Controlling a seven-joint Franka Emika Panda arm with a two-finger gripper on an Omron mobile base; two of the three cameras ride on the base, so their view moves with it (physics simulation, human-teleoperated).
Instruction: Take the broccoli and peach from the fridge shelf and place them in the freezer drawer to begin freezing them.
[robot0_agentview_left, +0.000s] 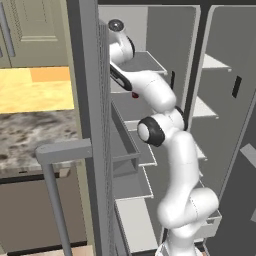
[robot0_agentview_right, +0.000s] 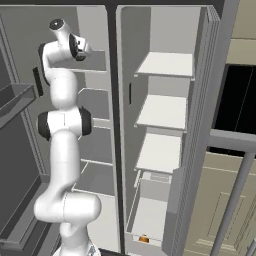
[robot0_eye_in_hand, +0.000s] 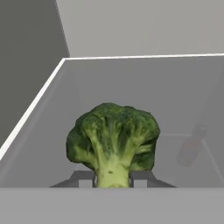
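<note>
Up close in the hand view: pincer (robot0_eye_in_hand: 113, 178) clamped on the pale stalk of the broccoli (robot0_eye_in_hand: 112, 139), one dark fingertip (robot0_eye_in_hand: 85, 178) pressed to each side of the stem. Dark-green lumpy crown upright above the tips, stalk pointing down toward the camera. Behind and under it, the grey fridge shelf (robot0_eye_in_hand: 52, 131) with its pale white rim running along the left edge and across the back. Cannot tell whether the broccoli touches the shelf or hangs just clear of it. Off to the right, a faint, blurred slim bottle shape (robot0_eye_in_hand: 191, 146) seen through the same grey surface, too dim to read further.

From the left base view: white arm (robot0_agentview_left: 175, 165) rising from the lower right, folded at a dark elbow joint, reaching up into the upper left compartment of the open fridge. A small red spot (robot0_agentview_left: 135, 94) just under the forearm, too small to identify.

From the right base view: right-hand compartment with three pale shelves stacked one above another, and at the bottom the freezer drawer (robot0_agentview_right: 150, 215) pulled open, a small orange object (robot0_agentview_right: 144, 239) at its front edge.
</note>
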